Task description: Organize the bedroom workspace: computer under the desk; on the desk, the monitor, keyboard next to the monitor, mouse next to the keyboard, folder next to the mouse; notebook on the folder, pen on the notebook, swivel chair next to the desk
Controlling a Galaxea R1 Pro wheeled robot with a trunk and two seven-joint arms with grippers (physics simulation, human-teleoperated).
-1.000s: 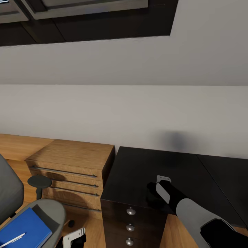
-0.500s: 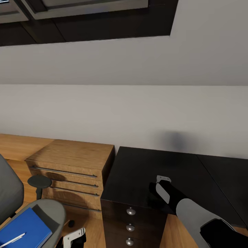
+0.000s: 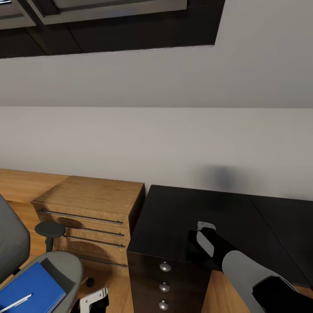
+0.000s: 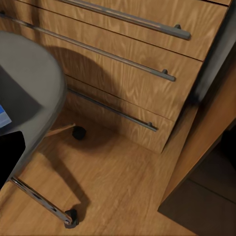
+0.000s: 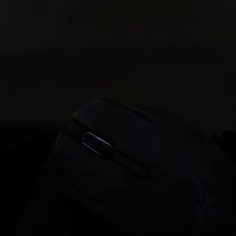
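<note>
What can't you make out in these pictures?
- Right gripper, head view: its wrist hides the jaws, so open or shut is unclear.
- Mouse, right wrist view: too dark; contact unclear.
- Folder, head view: cut off by the edge.
- Left gripper, head view: cut off by the edge.

- One black surface [image 3: 174,213], with three silver knobs [image 3: 164,267] down its drawer front.
- One light wooden cabinet [image 3: 93,195], with four bar handles on its drawers, three of them in the left wrist view [image 4: 118,49].
- One swivel chair [image 3: 65,265]; one armrest [image 3: 49,229] and two casters [image 4: 77,132] show.
- One blue folder [image 3: 37,289] on the seat.
- One white pen [image 3: 15,303] lying on the folder.
- One mouse [image 5: 123,167], dim, in the right wrist view.
- Two grippers: left [image 3: 92,300], right [image 3: 203,237].
</note>
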